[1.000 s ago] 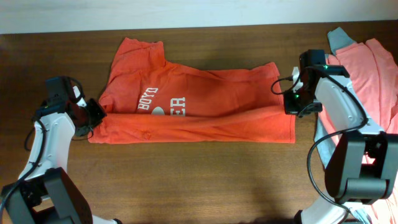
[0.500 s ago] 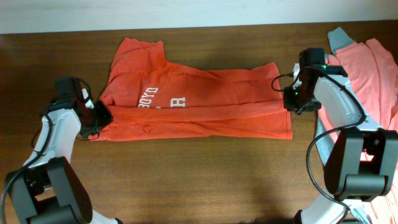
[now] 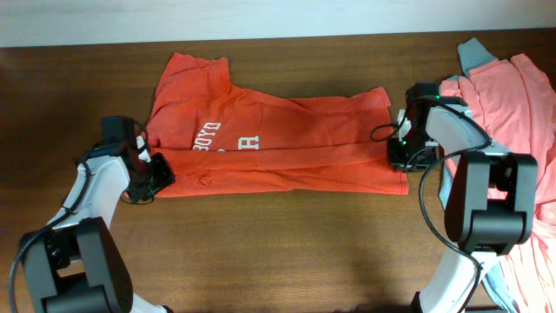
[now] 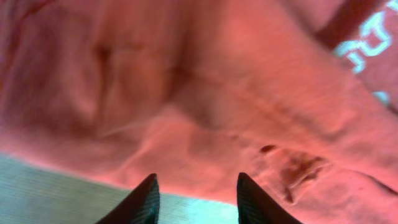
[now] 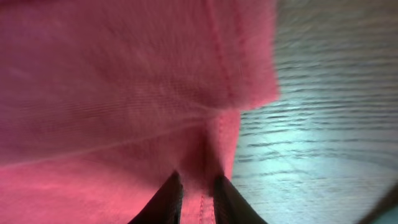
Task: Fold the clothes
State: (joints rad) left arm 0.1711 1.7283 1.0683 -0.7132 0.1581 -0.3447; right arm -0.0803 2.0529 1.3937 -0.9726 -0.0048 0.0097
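We see the orange T-shirt lying partly folded on the table, stretched between our two claws with its white lettering nearer the left one. The right claw has its fingers nearly together, just over the shirt's end, pinching nothing. The left claw sits at the opposite lower corner with fingers spread, the cloth edge just ahead of its tips and nothing pinched. A heap of pink clothes lies just beyond the right claw, away from the shirt.

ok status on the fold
Left hand open at shirt edge. Right hand part open at shirt hem. Shirt part folded, lying flat. Nothing blocking.
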